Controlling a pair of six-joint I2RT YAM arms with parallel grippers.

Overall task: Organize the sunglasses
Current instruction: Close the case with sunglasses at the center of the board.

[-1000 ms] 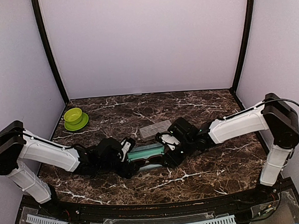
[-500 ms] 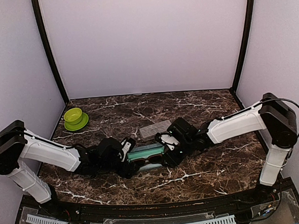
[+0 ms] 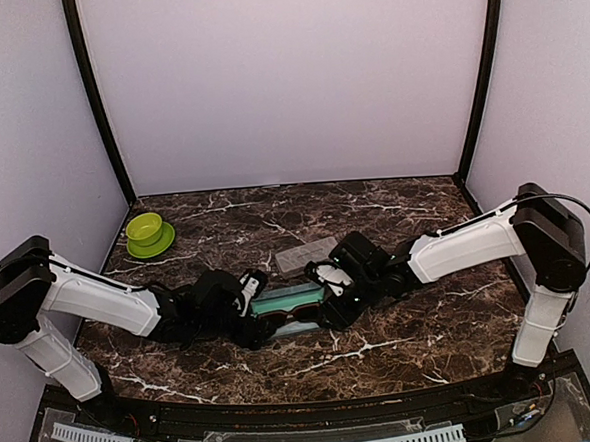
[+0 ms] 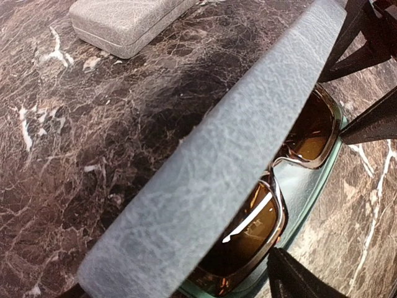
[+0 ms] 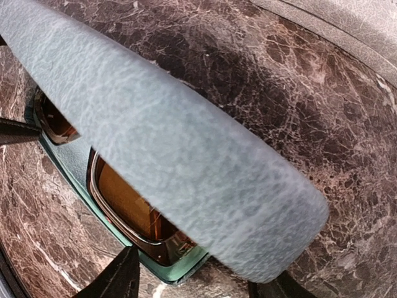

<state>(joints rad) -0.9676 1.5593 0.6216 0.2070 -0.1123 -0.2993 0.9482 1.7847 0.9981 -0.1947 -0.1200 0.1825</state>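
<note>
Marble table (image 3: 412, 339) ran under both pincers. Left arm (image 3: 100, 303) and right arm (image 3: 467, 246) lay low, stretched in toward each other.

Open blue-grey case (image 3: 288, 304) sat between left pincer (image 3: 256, 308) and right pincer (image 3: 328, 301), one at each end. Its lid (image 4: 217, 167) was raised and tilted over the tray.

Left pincer: jaws spread wide astride its end of the case, one finger (image 4: 298, 282) down beside the tray's edge. Gripping or only straddling, couldn't tell.

Right pincer: fingers (image 5: 121, 276) on either side of the case's other end. Pressing on it or free, couldn't tell.

Closed grey case (image 3: 307, 253) lay on the table just beyond the right pincer, apart from the open case. Green bowl (image 3: 145, 227) on green plate (image 3: 164, 243) stood well off past the left pincer, toward the far left corner.

Sunglasses (image 4: 254, 226), brown frame with amber lenses, lay inside the open case under the lid, between the two pincers.
</note>
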